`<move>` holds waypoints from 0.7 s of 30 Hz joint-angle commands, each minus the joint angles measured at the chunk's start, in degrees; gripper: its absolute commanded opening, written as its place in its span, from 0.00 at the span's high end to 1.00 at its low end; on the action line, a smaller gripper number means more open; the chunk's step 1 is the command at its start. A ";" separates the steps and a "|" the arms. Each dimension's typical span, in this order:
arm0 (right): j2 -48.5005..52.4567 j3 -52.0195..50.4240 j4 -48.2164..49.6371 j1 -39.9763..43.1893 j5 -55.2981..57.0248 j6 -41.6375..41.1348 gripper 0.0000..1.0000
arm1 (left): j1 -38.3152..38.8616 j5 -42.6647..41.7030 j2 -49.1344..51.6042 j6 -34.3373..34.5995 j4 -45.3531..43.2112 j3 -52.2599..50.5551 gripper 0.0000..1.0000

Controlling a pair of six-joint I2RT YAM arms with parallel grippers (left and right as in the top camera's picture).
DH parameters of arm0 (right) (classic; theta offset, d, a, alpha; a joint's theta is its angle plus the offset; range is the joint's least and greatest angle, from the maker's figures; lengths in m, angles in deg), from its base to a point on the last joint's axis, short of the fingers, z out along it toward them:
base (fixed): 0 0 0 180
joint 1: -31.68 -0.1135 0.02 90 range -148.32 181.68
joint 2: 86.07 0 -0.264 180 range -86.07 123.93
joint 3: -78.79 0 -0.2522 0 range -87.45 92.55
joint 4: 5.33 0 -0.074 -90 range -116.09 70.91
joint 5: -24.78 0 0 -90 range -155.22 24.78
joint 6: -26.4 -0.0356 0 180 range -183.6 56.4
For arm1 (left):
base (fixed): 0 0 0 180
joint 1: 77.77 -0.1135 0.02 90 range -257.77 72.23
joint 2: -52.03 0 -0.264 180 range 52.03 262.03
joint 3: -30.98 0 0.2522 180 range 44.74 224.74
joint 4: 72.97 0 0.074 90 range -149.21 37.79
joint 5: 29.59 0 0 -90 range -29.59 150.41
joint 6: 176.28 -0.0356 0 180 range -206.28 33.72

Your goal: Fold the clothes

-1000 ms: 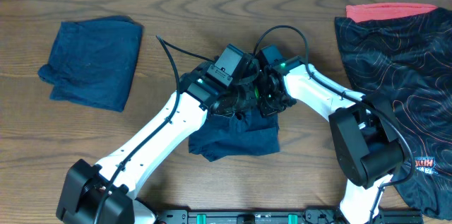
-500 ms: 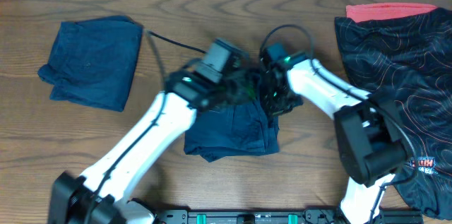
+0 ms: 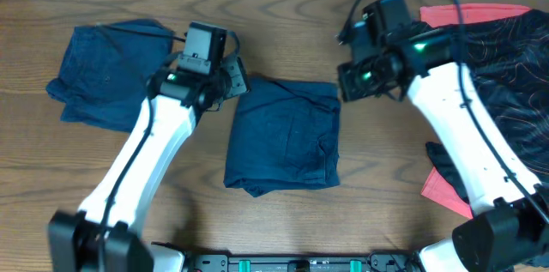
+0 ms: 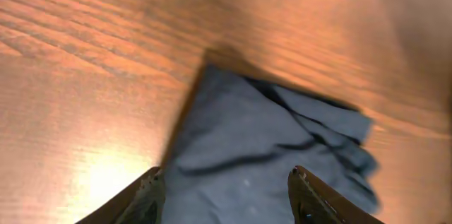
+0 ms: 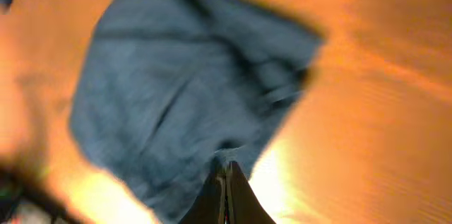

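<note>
A navy garment (image 3: pixel 283 135) lies folded into a rough square at the table's middle; it also fills the left wrist view (image 4: pixel 268 139) and the right wrist view (image 5: pixel 183 90). My left gripper (image 3: pixel 233 79) hovers at its upper left corner, open (image 4: pixel 227 185), with nothing between the fingers. Off the garment's upper right corner, my right gripper (image 3: pixel 347 92) is shut (image 5: pixel 227 171) and holds no cloth. A second navy garment (image 3: pixel 107 75) lies folded at the far left.
A black patterned garment (image 3: pixel 506 49) with a red edge lies spread over the right side, partly under the right arm. A red flap (image 3: pixel 446 190) of it shows at the lower right. Bare wooden table (image 3: pixel 283 15) surrounds the folded pieces.
Both arms have drawn apart from the middle garment, left arm to the left, right arm to the right and back. The left gripper opened and let the cloth go; it now lies flat.
</note>
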 commanded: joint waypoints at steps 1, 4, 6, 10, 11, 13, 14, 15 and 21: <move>2.71 -4.61 -0.31 -5.16 -8.44 3.37 0.99 | -0.28 1.77 5.40 -2.10 -1.75 0.96 0.43; 3.91 -8.37 0.07 -9.01 -8.13 3.10 0.99 | -0.28 1.73 9.35 -2.08 -4.11 0.96 0.43; 4.39 -11.23 1.60 -10.60 -8.15 1.70 0.98 | -0.22 0.87 11.58 -2.08 -5.64 0.96 0.42; 4.63 -16.98 5.09 -12.72 -8.20 -0.76 0.99 | -0.24 0.70 15.21 -2.08 -6.64 0.96 0.42; 4.63 -18.34 5.90 -13.05 -8.20 -1.27 0.99 | -0.22 0.70 16.02 -2.10 -6.58 0.96 0.42; 4.63 -21.51 7.63 -13.57 -8.20 -1.81 0.99 | -0.22 0.68 17.59 -2.08 -6.14 0.96 0.42; 4.63 -22.53 8.07 -13.62 -8.20 -1.81 0.99 | -0.22 0.68 18.14 -2.08 -5.86 0.96 0.42; 4.63 -23.87 8.61 -13.62 -8.17 -1.81 0.99 | -0.22 0.70 18.75 -2.08 -5.16 0.96 0.42; 5.01 -31.10 15.02 -13.29 -4.28 -1.81 0.96 | -0.22 0.68 21.07 -2.05 0.55 0.96 0.42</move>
